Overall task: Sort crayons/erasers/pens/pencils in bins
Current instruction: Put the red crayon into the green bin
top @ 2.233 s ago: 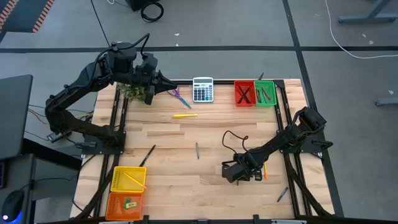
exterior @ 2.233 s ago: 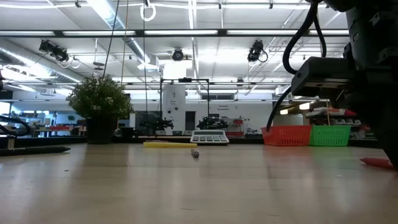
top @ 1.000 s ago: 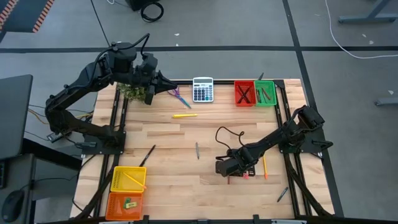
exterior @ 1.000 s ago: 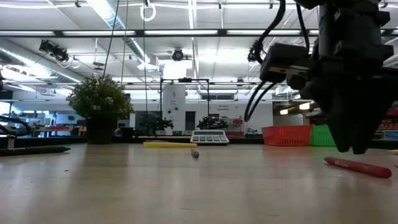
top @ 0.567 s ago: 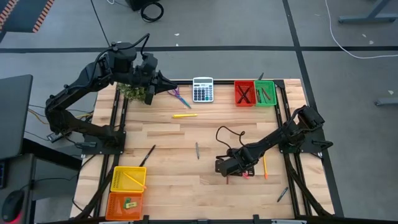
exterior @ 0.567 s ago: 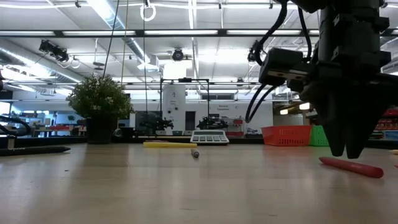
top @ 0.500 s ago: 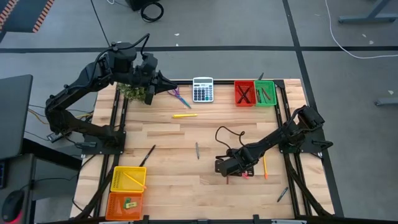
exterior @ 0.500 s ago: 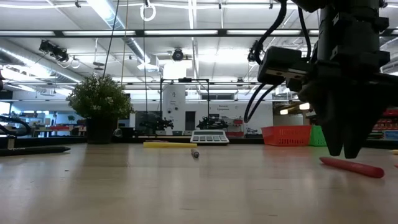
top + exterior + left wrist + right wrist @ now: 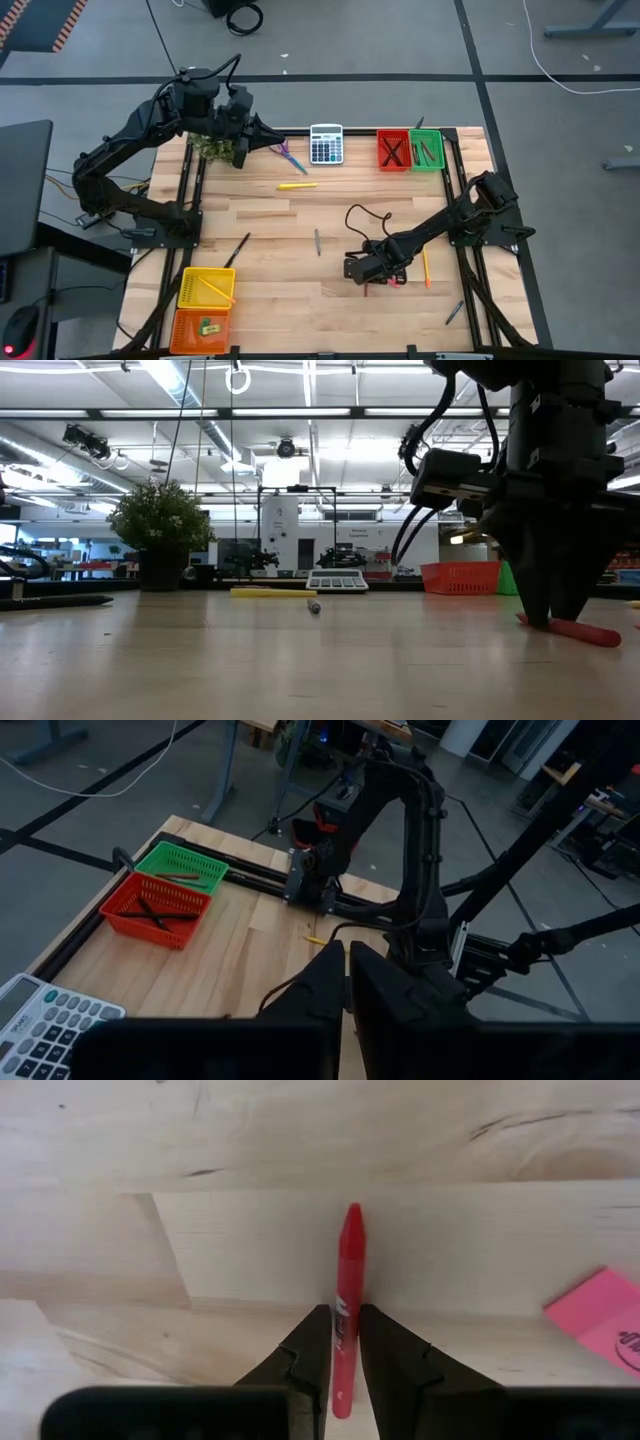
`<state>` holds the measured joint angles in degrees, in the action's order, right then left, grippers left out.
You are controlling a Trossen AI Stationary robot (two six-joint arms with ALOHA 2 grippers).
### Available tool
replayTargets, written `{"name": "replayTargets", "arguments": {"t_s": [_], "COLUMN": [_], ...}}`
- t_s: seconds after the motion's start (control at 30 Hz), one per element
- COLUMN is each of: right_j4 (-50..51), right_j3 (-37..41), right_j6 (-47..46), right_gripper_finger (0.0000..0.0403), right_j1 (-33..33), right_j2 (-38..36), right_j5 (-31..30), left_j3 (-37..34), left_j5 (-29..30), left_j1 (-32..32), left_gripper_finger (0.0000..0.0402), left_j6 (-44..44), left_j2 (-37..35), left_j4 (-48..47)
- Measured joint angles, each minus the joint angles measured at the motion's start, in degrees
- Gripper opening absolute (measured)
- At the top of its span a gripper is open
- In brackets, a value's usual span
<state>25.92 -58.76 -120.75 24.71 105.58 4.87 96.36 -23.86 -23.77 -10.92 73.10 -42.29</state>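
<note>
Right gripper down at the tabletop in the near-right part of the wooden surface; fingers drawn in on either side of the red crayon, around its middle; low view agrees, with the crayon sticking out on both sides of the fingertips. Crayon flat on the table, not lifted; long axis in line with the gripper's own forward direction, so about half of the stick projects ahead beyond the fingertips; grip therefore near the middle rather than on an end, judged unlikely to droop or swing on the lift. Pink eraser flat just beside, apart from crayon and fingers. Orange pencil on the wood close by the right arm.

Left gripper pressed together, holding nothing, raised over the far-left corner near the potted plant; well apart from the crayon, so right arm clearly the nearer.

Green bin and red bin at the far edge on the right arm's side; yellow bin and orange bin at the near-left corner. Next step judged: straight lift, then carry to a bin.
</note>
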Motion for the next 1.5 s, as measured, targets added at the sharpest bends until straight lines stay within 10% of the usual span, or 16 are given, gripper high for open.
{"name": "replayTargets", "arguments": {"t_s": [1.5], "right_j4": [3.14], "right_j3": [-1.94], "right_j6": [3.15], "right_gripper_finger": [0.0041], "right_j1": [-0.9], "right_j2": [-0.49], "right_j5": [2.02], "left_j3": [0.0], "left_j5": [0.0], "left_j1": [0.0], "left_gripper_finger": [0.0027], "left_j6": [0.23], "left_j2": [0.0], "left_j4": [-0.42]}}
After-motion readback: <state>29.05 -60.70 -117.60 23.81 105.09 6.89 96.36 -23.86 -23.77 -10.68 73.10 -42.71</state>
